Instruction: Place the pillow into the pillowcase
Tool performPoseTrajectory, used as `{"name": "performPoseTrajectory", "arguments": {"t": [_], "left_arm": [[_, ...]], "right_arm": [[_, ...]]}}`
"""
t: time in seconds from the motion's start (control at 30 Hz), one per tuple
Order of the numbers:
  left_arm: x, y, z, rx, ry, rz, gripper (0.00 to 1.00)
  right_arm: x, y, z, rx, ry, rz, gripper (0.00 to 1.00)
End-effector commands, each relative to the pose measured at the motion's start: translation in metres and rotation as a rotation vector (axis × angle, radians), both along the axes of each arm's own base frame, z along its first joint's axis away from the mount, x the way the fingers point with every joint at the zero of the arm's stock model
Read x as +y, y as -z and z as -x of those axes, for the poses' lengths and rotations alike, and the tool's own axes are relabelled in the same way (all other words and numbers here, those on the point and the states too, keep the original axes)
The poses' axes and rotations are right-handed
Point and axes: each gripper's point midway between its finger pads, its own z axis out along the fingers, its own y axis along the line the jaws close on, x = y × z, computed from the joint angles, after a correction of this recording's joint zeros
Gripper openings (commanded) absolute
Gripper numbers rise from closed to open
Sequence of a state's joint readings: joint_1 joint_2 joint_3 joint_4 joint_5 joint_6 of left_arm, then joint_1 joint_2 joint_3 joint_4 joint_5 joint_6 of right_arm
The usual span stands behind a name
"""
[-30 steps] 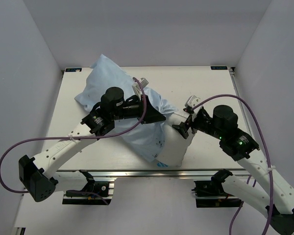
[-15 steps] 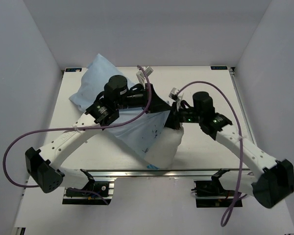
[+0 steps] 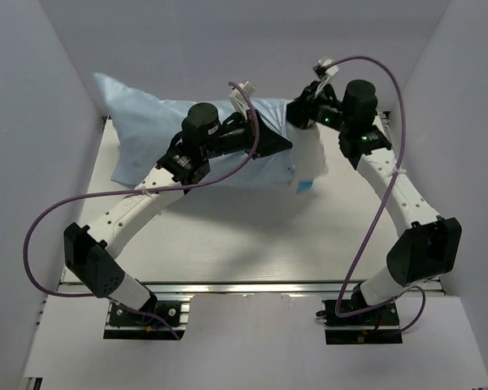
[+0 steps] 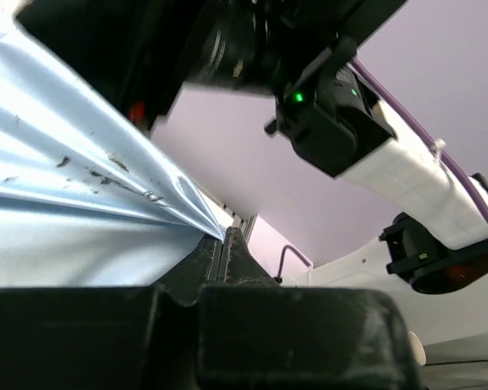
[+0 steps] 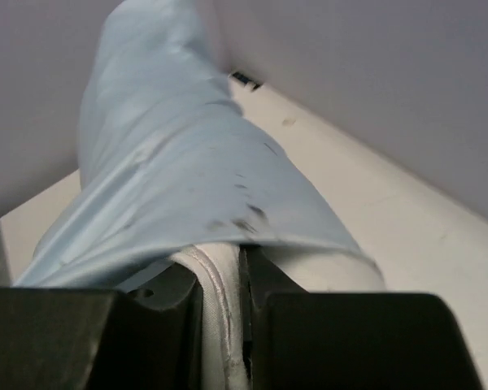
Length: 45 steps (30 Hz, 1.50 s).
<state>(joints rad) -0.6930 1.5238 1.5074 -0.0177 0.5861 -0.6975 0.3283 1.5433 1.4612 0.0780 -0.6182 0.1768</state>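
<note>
The light-blue pillowcase [image 3: 159, 134] hangs stretched across the back of the table, covering most of the white pillow [image 3: 313, 154], whose right end sticks out of the opening. My left gripper [image 3: 286, 145] is shut on the pillowcase's open edge; in the left wrist view the cloth [image 4: 73, 203] is pinched at the gripper's [image 4: 222, 240] tips. My right gripper [image 3: 295, 116] is just behind it, shut on the pillow's seamed edge [image 5: 224, 301]. In the right wrist view the gripper [image 5: 242, 262] holds that seam under the pillowcase [image 5: 171, 162].
The white table [image 3: 228, 236] lies below, with grey walls close on the left, back and right. A small blue tag [image 3: 304, 188] hangs from the pillow's lower end. The right arm [image 4: 342, 122] reaches in close behind the left gripper.
Both arms rose and swung to the back of the table, carrying pillow and pillowcase off the near side. The right gripper went from open to shut on the pillow's edge.
</note>
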Motion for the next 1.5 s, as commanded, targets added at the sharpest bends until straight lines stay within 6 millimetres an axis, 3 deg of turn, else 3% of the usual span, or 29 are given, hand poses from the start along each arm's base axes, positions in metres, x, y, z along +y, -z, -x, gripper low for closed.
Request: {"name": "performPoseTrajectory", "arguments": {"t": [0.0,0.07,0.1,0.17,0.2,0.23,0.27,0.3,0.37,0.4,0.43,0.5,0.53,0.57,0.6,0.67,0.7,0.77,0.8,0.93,1.03,1.1,1.17,1.27,1.37,1.4,1.43,1.47], "left_arm": [[0.013,-0.066,0.083,-0.153,0.203,0.139,0.0],[0.016,-0.058,0.083,-0.144,0.184,0.132,0.0],[0.018,-0.046,0.083,-0.123,0.172,0.117,0.0],[0.019,-0.027,0.083,-0.089,0.164,0.094,0.0],[0.019,-0.016,0.082,-0.069,0.158,0.079,0.0],[0.018,0.009,0.081,-0.018,0.153,0.041,0.0],[0.018,0.021,0.081,0.009,0.154,0.022,0.0],[0.018,0.032,0.081,0.046,0.154,0.004,0.0],[0.017,0.054,0.083,0.109,0.166,-0.031,0.21],[0.018,0.062,0.086,0.142,0.176,-0.055,0.32],[0.019,0.06,0.087,0.148,0.18,-0.061,0.5],[0.024,0.068,0.093,0.196,0.185,-0.113,0.61],[0.028,0.057,0.098,0.178,0.191,-0.108,0.68],[0.033,0.059,0.103,0.194,0.193,-0.135,0.71],[0.036,0.054,0.107,0.192,0.195,-0.139,0.72],[0.047,0.034,0.118,0.176,0.199,-0.136,0.74],[0.05,0.027,0.121,0.169,0.199,-0.135,0.75],[0.059,0.005,0.128,0.139,0.19,-0.132,0.74],[0.062,-0.001,0.129,0.13,0.18,-0.133,0.74],[0.072,-0.021,0.125,0.085,0.116,-0.151,0.72],[0.077,-0.005,0.102,0.103,-0.009,-0.212,0.76],[0.077,0.022,0.077,0.154,-0.114,-0.289,0.76],[0.073,0.048,0.05,0.197,-0.198,-0.364,0.76],[0.065,0.065,0.023,0.2,-0.25,-0.418,0.77],[0.047,0.084,-0.014,0.203,-0.289,-0.474,0.77],[0.039,0.093,-0.034,0.206,-0.321,-0.506,0.78],[0.037,0.095,-0.046,0.205,-0.338,-0.521,0.78],[0.035,0.098,-0.058,0.202,-0.364,-0.541,0.78]], "right_arm": [[-0.05,-0.11,-0.043,-0.368,0.245,-0.122,0.0],[-0.055,-0.119,-0.034,-0.439,0.246,-0.115,0.0],[-0.053,-0.105,-0.031,-0.448,0.235,-0.11,0.0],[-0.045,-0.096,-0.006,-0.485,0.161,-0.094,0.0],[-0.035,-0.061,0.001,-0.471,0.124,-0.036,0.0],[-0.028,-0.053,0.019,-0.484,0.068,-0.018,0.0],[-0.017,-0.035,0.031,-0.492,0.011,0.021,0.0],[-0.013,0.008,0.039,-0.48,-0.031,0.101,0.0],[-0.007,0.048,0.065,-0.453,-0.114,0.164,0.0],[-0.008,0.086,0.076,-0.428,-0.161,0.224,0.0],[-0.01,0.107,0.089,-0.376,-0.198,0.259,0.04],[-0.017,0.143,0.108,-0.356,-0.261,0.329,0.23],[-0.022,0.161,0.121,-0.296,-0.292,0.362,0.41],[-0.025,0.168,0.128,-0.287,-0.307,0.383,0.47],[-0.029,0.164,0.139,-0.314,-0.325,0.387,0.53],[-0.039,0.182,0.163,-0.293,-0.376,0.425,0.63],[-0.042,0.171,0.177,-0.343,-0.399,0.414,0.66],[-0.049,0.173,0.197,-0.36,-0.438,0.437,0.72],[-0.053,0.162,0.207,-0.402,-0.438,0.433,0.74],[-0.067,0.153,0.225,-0.381,-0.392,0.458,0.81],[-0.083,0.158,0.219,-0.306,-0.261,0.496,0.83],[-0.096,0.153,0.199,-0.292,-0.104,0.513,0.89],[-0.107,0.149,0.181,-0.226,0.034,0.493,0.89],[-0.117,0.132,0.144,-0.118,0.252,0.404,0.89],[-0.116,0.123,0.112,0.018,0.357,0.312,0.89],[-0.116,0.121,0.104,0.058,0.374,0.29,0.89],[-0.109,0.131,0.096,0.122,0.343,0.282,0.89],[-0.107,0.117,0.088,0.156,0.355,0.22,0.89]]}}
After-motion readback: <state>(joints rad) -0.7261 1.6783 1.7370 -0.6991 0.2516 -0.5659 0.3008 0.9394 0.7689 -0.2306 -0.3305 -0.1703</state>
